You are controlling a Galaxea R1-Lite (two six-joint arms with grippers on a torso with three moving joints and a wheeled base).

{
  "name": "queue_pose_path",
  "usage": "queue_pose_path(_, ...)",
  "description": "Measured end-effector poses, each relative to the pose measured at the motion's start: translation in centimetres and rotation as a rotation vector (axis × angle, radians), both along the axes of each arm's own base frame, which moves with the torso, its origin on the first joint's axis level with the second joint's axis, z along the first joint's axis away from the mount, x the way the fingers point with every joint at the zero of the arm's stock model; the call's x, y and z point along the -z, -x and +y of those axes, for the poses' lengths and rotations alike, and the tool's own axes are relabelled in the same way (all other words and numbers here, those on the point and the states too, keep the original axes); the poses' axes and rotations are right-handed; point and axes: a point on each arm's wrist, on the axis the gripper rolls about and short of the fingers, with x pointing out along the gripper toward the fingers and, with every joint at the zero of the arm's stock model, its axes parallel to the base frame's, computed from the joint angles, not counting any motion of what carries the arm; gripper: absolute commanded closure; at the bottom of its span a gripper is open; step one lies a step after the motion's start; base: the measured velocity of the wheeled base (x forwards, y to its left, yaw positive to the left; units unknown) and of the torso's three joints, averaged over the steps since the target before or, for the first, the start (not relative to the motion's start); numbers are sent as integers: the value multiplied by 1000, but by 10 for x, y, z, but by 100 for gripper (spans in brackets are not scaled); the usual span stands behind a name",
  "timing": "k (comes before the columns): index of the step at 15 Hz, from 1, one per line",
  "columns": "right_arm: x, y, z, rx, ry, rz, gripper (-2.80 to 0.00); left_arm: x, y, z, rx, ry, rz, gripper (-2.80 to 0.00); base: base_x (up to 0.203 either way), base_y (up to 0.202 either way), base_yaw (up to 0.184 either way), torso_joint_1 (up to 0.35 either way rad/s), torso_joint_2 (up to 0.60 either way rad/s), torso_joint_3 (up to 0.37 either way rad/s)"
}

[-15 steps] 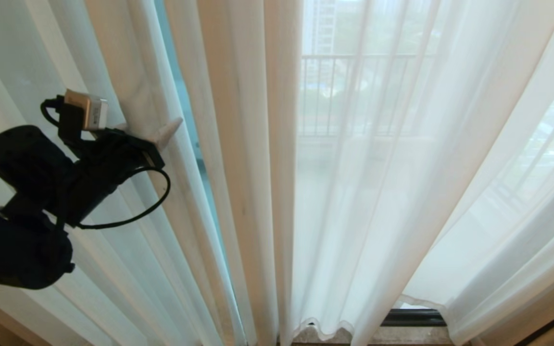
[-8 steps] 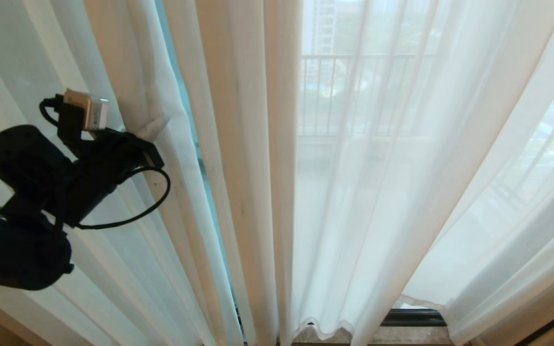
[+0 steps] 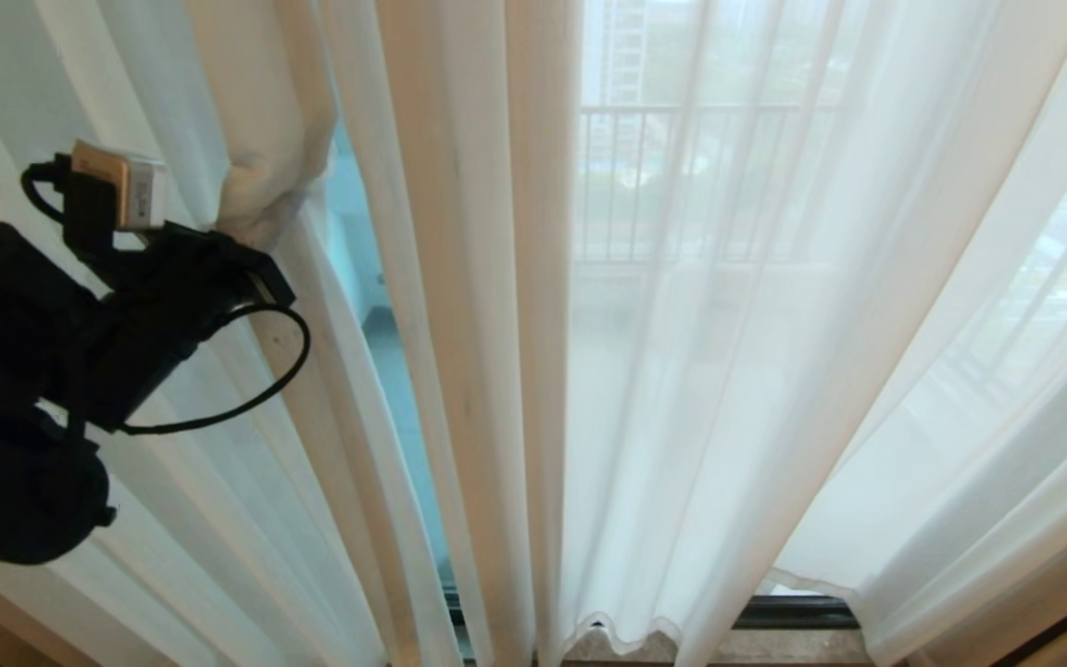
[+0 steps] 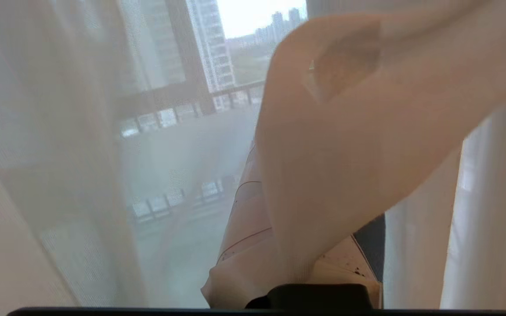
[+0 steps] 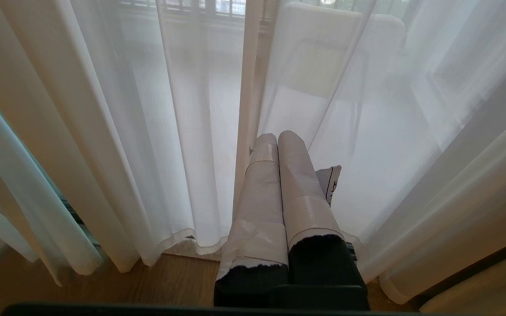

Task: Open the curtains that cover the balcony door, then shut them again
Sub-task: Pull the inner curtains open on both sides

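The sheer white curtains (image 3: pixel 728 371) hang in long folds across the whole head view. My left gripper (image 3: pixel 256 222) is at the left, shut on the inner edge of the left curtain panel (image 3: pixel 251 157), which bunches over its fingertips. In the left wrist view the fabric (image 4: pixel 345 153) drapes over the tape-wrapped fingers (image 4: pixel 246 219). A narrow gap shows the balcony door glass (image 3: pixel 362 287). My right gripper (image 5: pixel 277 137) is low by the curtain hem, shut and empty, and out of the head view.
A balcony railing (image 3: pixel 682 176) shows through the sheer fabric. The door's dark bottom frame (image 3: pixel 797 611) sits under the wavy hem. Wooden floor (image 5: pixel 103 285) lies before the curtains. A beige drape (image 5: pixel 477 281) hangs at the far right.
The left gripper has shut on the curtain edge and moved left and a little up with it. The fabric now bunches at the fingers and the gap beside it is wider.
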Motion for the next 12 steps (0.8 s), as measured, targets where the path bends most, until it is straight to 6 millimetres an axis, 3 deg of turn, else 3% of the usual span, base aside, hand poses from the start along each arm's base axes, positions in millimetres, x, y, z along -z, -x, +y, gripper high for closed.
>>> queue_pose_path(8,0,0,0,0,0,0,0,-29,29,20,-71,9,-101,0,0,0,0,0,0,0)
queue_pose_path(12,0,0,0,0,-1,0,0,-32,47,24,-137,40,-107,0,0,0,0,0,0,0)
